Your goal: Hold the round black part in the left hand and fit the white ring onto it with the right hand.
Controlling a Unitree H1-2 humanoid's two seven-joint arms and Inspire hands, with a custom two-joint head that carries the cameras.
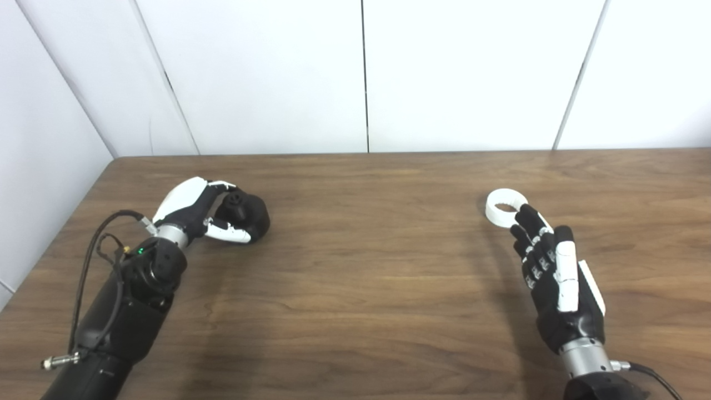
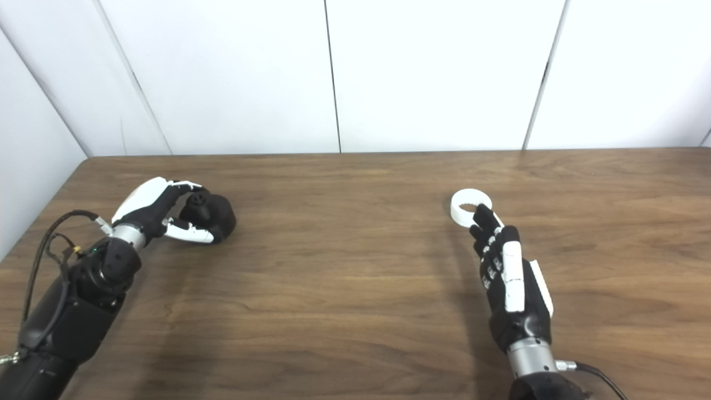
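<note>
The round black part [image 1: 250, 214] lies on the wooden table [image 1: 355, 266] at the left. My left hand [image 1: 200, 214] is curled around it, fingers over the top and thumb along its near side; it rests on the table. The white ring [image 1: 504, 207] lies flat on the table at the right. My right hand [image 1: 550, 266] is open and flat, fingers stretched out, with the fingertips [image 1: 525, 214] at the ring's near edge. In the right eye view the ring [image 2: 468, 204] and the right hand [image 2: 508, 272] stand the same way.
White wall panels [image 1: 355, 72] close off the back of the table and the left side. A black cable [image 1: 94, 250] loops off my left forearm. The table's left edge [image 1: 61, 233] runs close to the left arm.
</note>
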